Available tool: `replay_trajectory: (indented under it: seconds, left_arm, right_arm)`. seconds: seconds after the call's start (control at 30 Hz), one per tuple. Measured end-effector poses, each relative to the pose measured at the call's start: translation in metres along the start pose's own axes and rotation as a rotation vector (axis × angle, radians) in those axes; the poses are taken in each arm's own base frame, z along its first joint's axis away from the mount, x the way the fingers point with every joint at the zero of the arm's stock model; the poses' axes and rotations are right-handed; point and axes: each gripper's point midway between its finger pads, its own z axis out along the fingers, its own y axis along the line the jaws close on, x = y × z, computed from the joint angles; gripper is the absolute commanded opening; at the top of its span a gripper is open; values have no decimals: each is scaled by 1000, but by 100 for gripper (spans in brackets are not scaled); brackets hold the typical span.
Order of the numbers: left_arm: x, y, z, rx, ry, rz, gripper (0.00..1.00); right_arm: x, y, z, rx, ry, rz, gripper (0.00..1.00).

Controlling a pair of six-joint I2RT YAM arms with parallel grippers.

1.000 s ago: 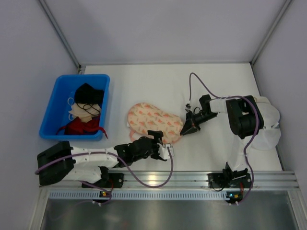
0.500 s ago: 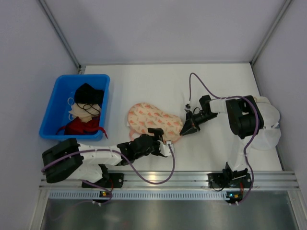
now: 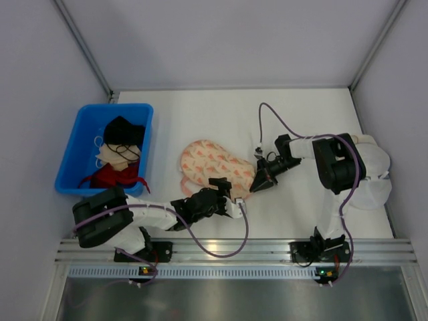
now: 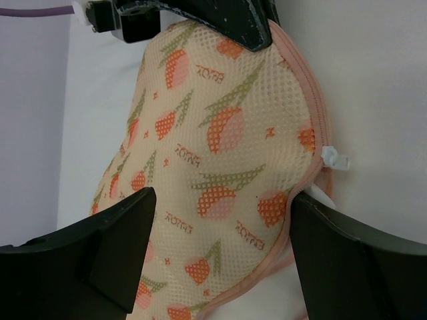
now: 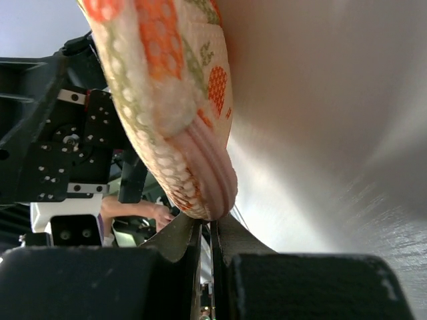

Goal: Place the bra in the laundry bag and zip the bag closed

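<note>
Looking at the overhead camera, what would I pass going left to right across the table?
The blue bin → the laundry bag → the right arm's fingers, pinching the bag's right end.

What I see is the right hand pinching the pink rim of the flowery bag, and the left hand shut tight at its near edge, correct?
Not quite. The left hand is open: in the left wrist view its fingers stand wide apart on either side of the laundry bag. The right hand does pinch the bag's pink rim.
</note>
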Motion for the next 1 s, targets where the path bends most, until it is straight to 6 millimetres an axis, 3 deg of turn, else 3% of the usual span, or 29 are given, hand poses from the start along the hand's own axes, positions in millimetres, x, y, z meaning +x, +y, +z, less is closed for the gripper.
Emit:
replay_trajectory:
  seconds: [0.4,0.6,0.67,0.7,0.73,0.8,0.9,1.0]
  left_arm:
    - [-22,16,1,-46,-94,41,83]
    - [-13,-1,13,0,-70,41,78]
    - [-6,-10,19,23,-45,29,77]
    - [-4,-13,22,27,-38,21,77]
    - [-3,-14,24,27,-32,12,77]
    - [-4,-13,27,18,-30,-11,77]
    - [-8,-7,31,-8,-31,-53,77]
    - [-12,-2,33,-29,-35,-90,76]
  right_arm:
    - [7,-1,5,14,52,-6,0]
    - [0,-2,5,22,60,-24,0]
    - [-2,-3,5,25,57,-27,18]
    - [-3,-3,5,28,56,-24,34]
    - [-3,-4,5,31,56,-17,45]
    - [-4,-4,5,32,54,-12,62]
    - [-4,-4,6,33,49,-6,70]
    - [-3,-2,6,14,34,-3,67]
